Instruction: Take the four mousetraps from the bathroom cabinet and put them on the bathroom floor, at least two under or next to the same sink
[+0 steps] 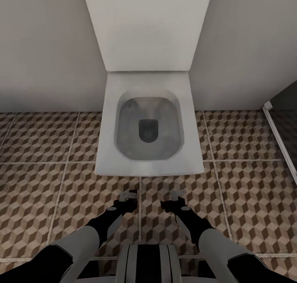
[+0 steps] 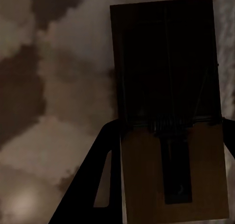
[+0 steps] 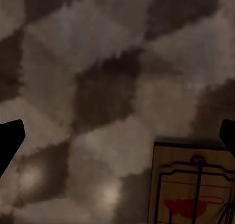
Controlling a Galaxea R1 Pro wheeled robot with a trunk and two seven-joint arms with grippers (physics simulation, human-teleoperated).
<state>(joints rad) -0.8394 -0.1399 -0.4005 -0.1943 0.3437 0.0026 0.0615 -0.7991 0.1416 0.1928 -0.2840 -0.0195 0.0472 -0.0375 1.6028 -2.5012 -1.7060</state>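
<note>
A tan mousetrap (image 2: 171, 165) with dark spring bars sits between the fingers of my left gripper (image 2: 169, 123), which is shut on its side edges just above the bathroom floor (image 1: 45, 200). My right gripper (image 3: 117, 131) is open, its fingertips far apart over the cube-pattern tiles. Beside it, another mousetrap (image 3: 193, 189) with a red mark lies flat on the floor. In the head view both grippers, left (image 1: 128, 197) and right (image 1: 173, 198), hang low in front of the toilet. The cabinet and the sink are out of view.
A white square toilet (image 1: 148, 122) with its lid up stands straight ahead against the grey wall. A glass shower wall with a pale frame (image 1: 280, 138) runs along the right. Patterned floor tiles extend to the left and right of the toilet.
</note>
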